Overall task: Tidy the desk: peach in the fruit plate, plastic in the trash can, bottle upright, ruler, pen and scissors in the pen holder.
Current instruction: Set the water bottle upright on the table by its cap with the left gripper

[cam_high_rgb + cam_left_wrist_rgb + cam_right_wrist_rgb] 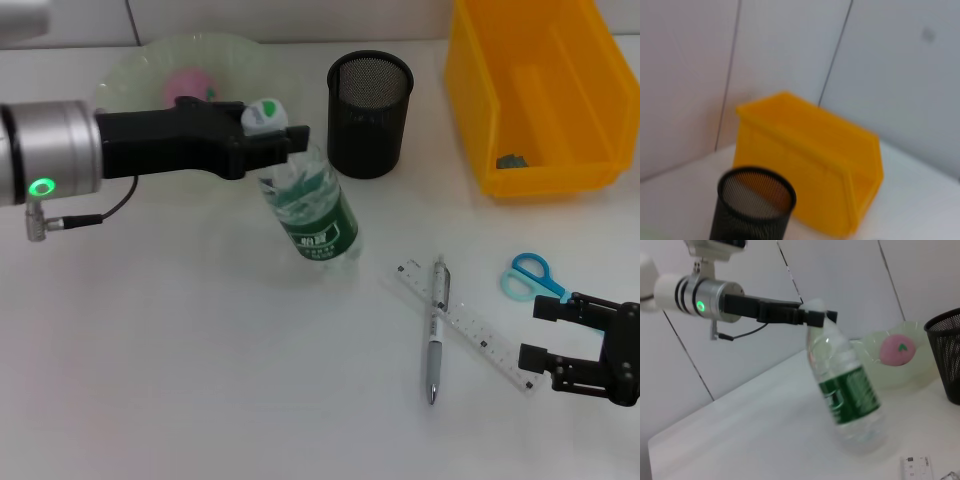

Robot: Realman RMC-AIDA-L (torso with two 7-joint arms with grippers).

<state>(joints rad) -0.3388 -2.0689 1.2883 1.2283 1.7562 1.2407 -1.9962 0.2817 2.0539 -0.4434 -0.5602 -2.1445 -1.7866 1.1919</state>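
Note:
My left gripper (272,138) is shut on the neck of the clear bottle (312,215) with a green label and white cap. The bottle leans, its base on the table; it also shows in the right wrist view (850,390), with the left gripper (815,316) at its top. The pink peach (188,84) lies in the pale green fruit plate (125,70). The black mesh pen holder (369,112) stands behind the bottle. The ruler (470,330) and pen (437,325) lie crossed at the front right. The blue scissors (528,277) lie beside my open right gripper (540,332).
A yellow bin (590,100) stands at the back right with a small dark piece (514,160) inside. The left wrist view shows the bin (810,160) and pen holder (752,205). The right wrist view shows the peach (897,349), plate (875,375) and pen holder (947,352).

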